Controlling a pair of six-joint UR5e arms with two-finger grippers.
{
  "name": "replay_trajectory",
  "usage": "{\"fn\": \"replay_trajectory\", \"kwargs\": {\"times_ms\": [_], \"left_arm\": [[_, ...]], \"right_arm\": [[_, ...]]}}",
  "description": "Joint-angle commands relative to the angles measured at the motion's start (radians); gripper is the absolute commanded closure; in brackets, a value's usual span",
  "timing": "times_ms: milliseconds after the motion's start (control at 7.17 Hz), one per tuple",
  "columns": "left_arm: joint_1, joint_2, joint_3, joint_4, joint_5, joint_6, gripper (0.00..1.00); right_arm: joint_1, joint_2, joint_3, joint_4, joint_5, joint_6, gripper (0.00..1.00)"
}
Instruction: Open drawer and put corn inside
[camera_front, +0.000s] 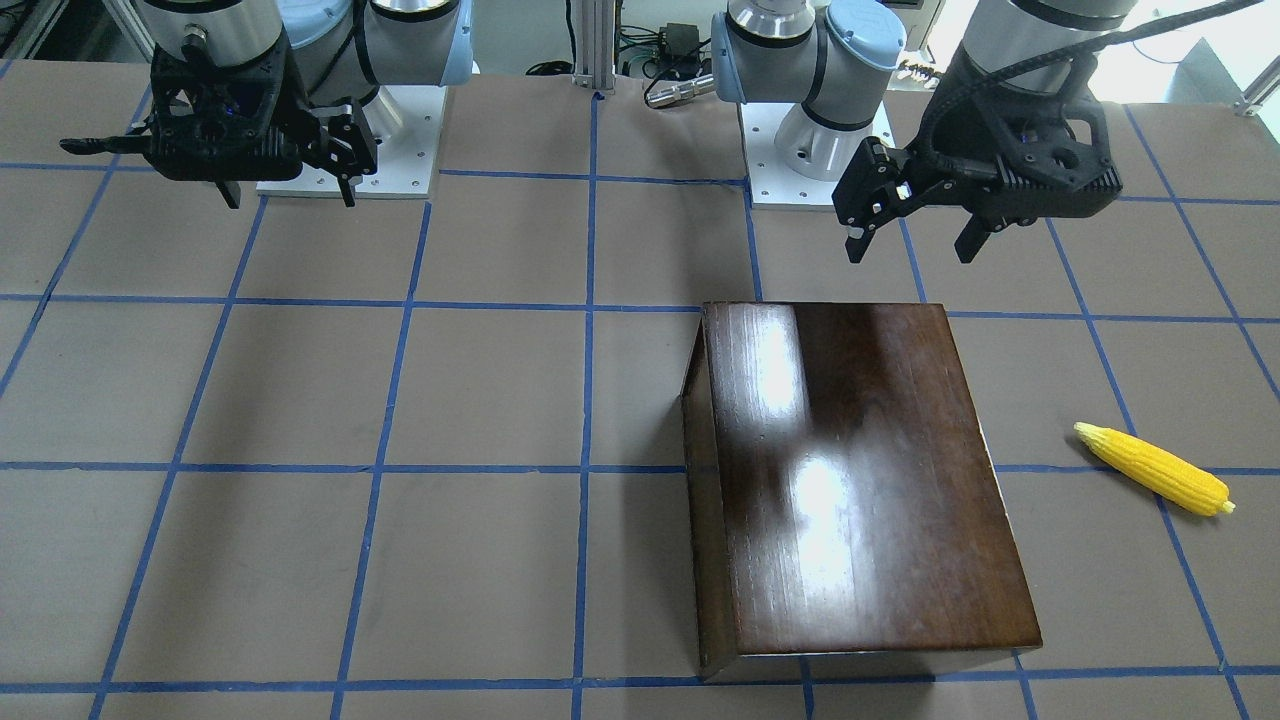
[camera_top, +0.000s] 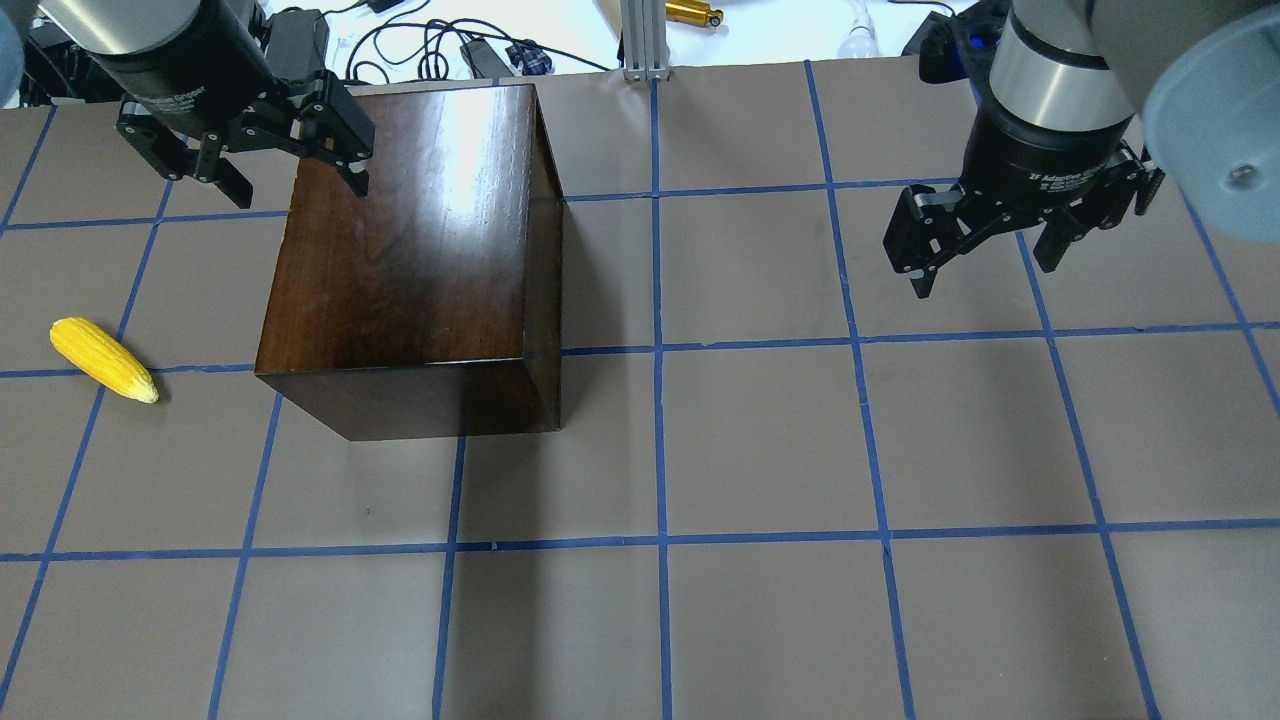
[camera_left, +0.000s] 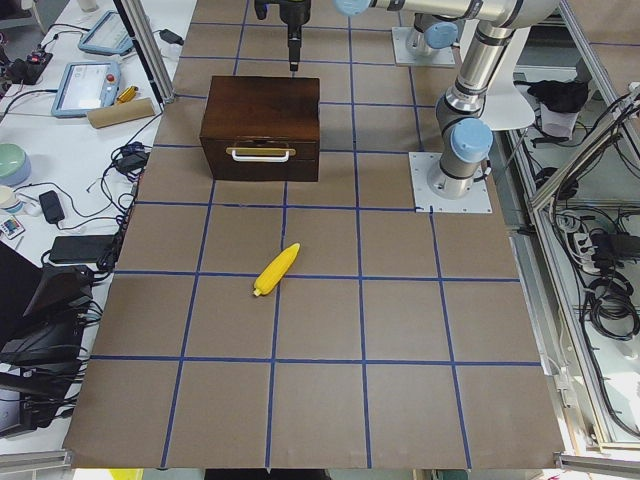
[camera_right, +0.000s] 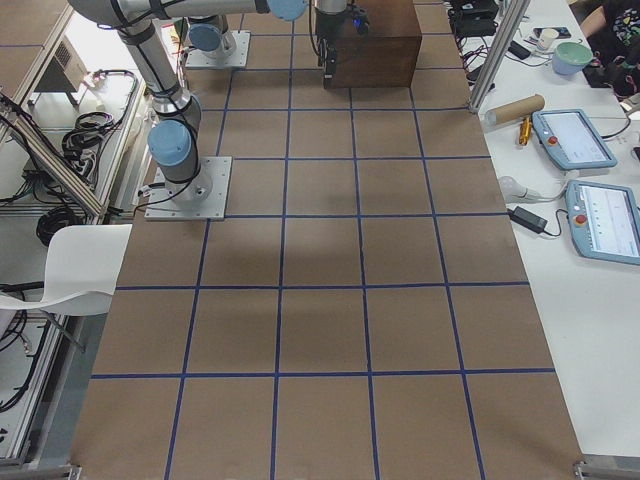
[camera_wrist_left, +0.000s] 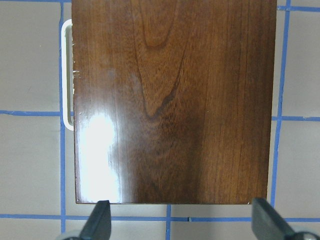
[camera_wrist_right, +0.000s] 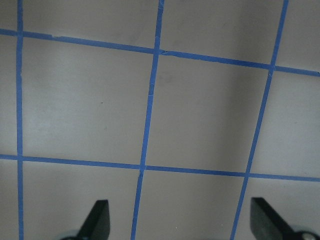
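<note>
The dark brown wooden box (camera_front: 850, 480) stands on the table and also shows in the overhead view (camera_top: 410, 250). Its drawer (camera_left: 262, 153) is shut, its front and pale pull facing the table's left end. The pull shows at the box's left edge in the left wrist view (camera_wrist_left: 65, 75). The yellow corn (camera_front: 1150, 468) lies on the table beside the box, off the drawer side (camera_top: 103, 358) (camera_left: 277, 270). My left gripper (camera_top: 298, 185) (camera_front: 910, 245) is open and empty, above the box's edge nearest the robot bases (camera_wrist_left: 181, 222). My right gripper (camera_top: 985, 275) is open and empty over bare table (camera_front: 290, 200) (camera_wrist_right: 181, 225).
Blue tape lines grid the brown table (camera_front: 480, 400). The two arm base plates (camera_front: 350, 140) (camera_front: 820, 160) sit at the robot's side with an aluminium post (camera_top: 645, 40) between them. Tablets and cables lie on the side benches (camera_left: 85, 85) (camera_right: 580, 140).
</note>
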Motion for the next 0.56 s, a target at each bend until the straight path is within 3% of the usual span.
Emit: {"fn": "replay_trajectory", "kwargs": {"times_ms": [0,418], "left_arm": [[0.0,0.001,0.0,0.0,0.0,0.001,0.0],[0.0,0.007,-0.008,-0.002,0.0,0.001,0.0]], "right_arm": [[0.0,0.001,0.0,0.0,-0.002,0.0,0.0],[0.0,0.001,0.0,0.0,0.0,0.0,0.0]]}}
